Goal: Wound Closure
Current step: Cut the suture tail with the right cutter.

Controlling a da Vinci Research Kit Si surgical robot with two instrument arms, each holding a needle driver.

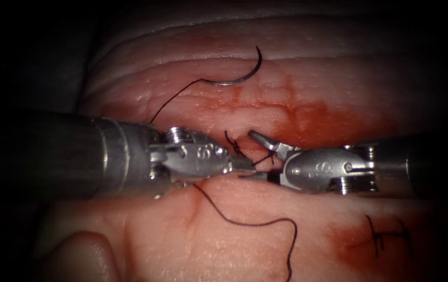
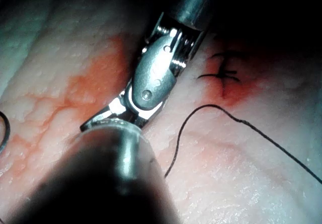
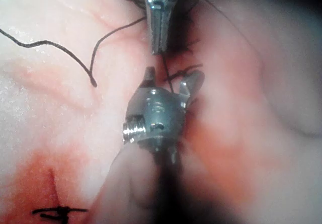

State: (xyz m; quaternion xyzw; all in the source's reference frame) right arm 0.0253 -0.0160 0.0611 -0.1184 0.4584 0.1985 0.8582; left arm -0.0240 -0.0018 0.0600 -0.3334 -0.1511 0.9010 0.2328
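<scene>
Beside the knot (image 1: 236, 148), the left tool (image 1: 245, 168) gripped thread (image 1: 245, 223); the right tool (image 1: 267, 156) gaped empty, the needle (image 1: 242, 73) lying free beyond.

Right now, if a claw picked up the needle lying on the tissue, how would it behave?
The needle lies free, held by neither claw; thin and curved, it would probably pivot or slip unless gripped squarely. It keeps a clean arc, so likely stiff. The thread trailing from it looks limp and would drag behind.
</scene>
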